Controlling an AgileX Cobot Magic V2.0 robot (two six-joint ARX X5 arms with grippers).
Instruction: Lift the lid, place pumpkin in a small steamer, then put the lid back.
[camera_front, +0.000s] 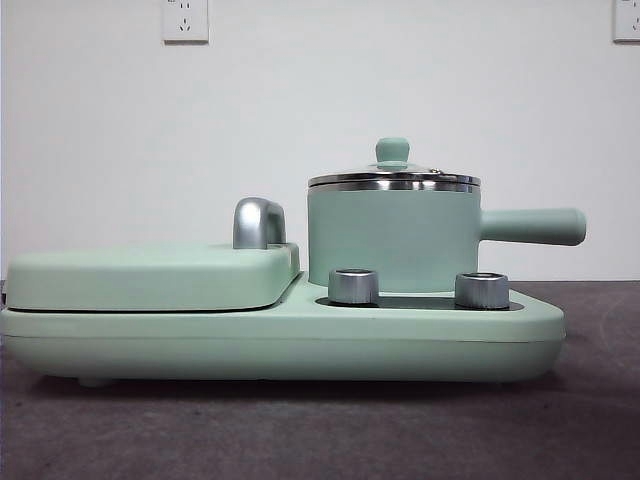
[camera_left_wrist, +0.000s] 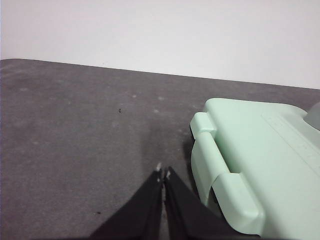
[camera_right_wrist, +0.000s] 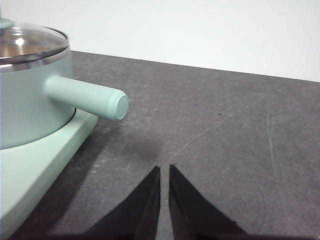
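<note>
The round clear-glass lid with its steel rim sits closed on the mint-green cylindrical steamer pot. It looks rigid, breakable and slick, so its mint knob is probably the best hold. The left claw and right claw hang clenched and empty over the dark counter, either side of the pot. No pumpkin shows.

Space above lid open; steamer handle juts sideways; bare table beyond it unobstructed.

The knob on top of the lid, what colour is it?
Mint green, like the small steamer below it. The lid's knob shows best in the front view.
</note>
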